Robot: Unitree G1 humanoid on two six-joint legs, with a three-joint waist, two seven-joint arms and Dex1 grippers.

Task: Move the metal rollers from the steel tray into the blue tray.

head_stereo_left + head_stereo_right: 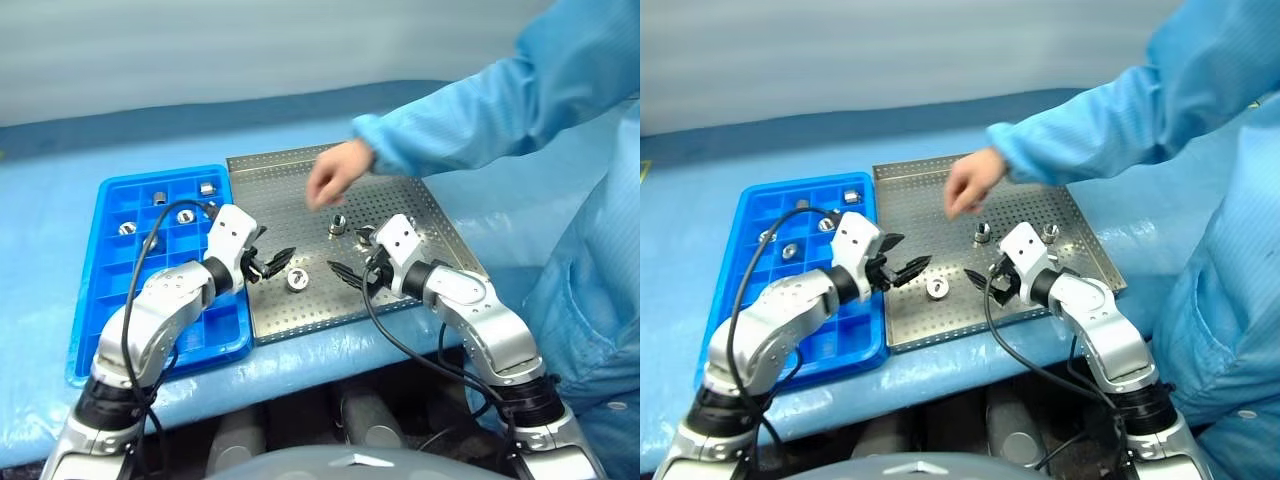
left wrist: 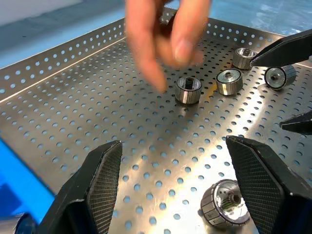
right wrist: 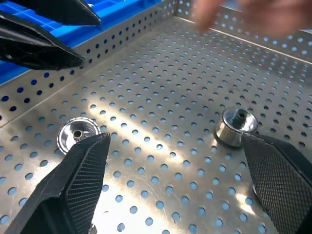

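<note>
The steel tray (image 1: 400, 195) lies against the blue tray (image 1: 110, 250), so each transfer crosses only 2 low rims. A person's hand (image 1: 335, 172) hovers above the steel tray's middle, limiting open room there. The left gripper (image 1: 272, 262) and right gripper (image 1: 345, 272) both stand open and empty, aimed inward from either side at 1 metal roller (image 1: 297, 279) lying between them near the front rim. Other metal rollers (image 2: 229, 80) rest farther back; at least 5 already sit in blue tray compartments.
</note>
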